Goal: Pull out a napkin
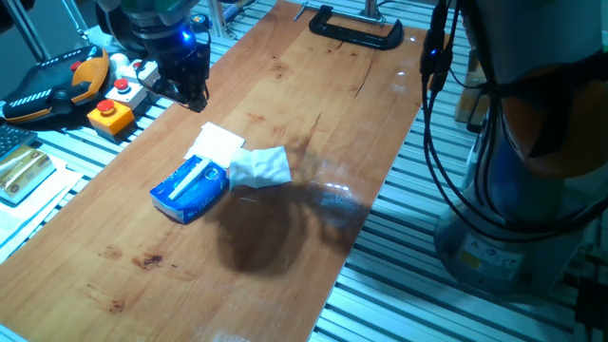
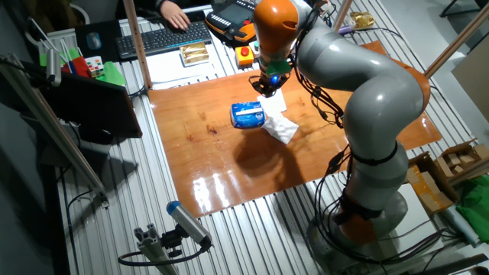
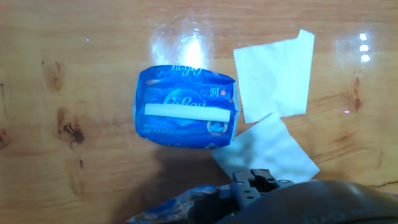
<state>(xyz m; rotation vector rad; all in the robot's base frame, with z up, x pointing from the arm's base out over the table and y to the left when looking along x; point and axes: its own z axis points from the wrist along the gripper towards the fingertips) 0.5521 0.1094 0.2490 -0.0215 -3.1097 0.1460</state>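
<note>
1. The napkin (image 1: 258, 168), a thin white tissue sheet with rumpled, uneven edges, lies loose on the brown wooden table board (image 1: 285, 275). It is roughly midway along the board's length and fully outside the pack.
2. In the hand view the napkin (image 3: 277, 74) has one corner turned up. Its nearest edge sits just beside the end of the blue plastic tissue pack with white print (image 3: 185, 107); whether the two touch cannot be told.
3. The pack (image 1: 190, 188) lies flat with its slot upward, and a narrow white strip of tissue (image 3: 185, 112) shows along the slot.
4. A neater, flat-folded white tissue square (image 1: 217, 142) lies at the same end of the pack. One of its corners meets or slightly overlaps the napkin's edge.
5. The dark two-finger gripper (image 1: 193, 93) hangs above the board on the folded square's side, clear of all three items. Its fingers are shadowed and blurred in every view, so I cannot tell whether they are spread or closed; nothing is seen between them.
6. Bare wood surrounds the group: a wide stretch toward the black clamp (image 1: 356, 28) at the far end, and another toward the near end.
7. The napkin lies well inside both long edges of the board. A yellow box with a red button (image 1: 112, 114) stands off the board, beyond the edge on the gripper's side.
</note>
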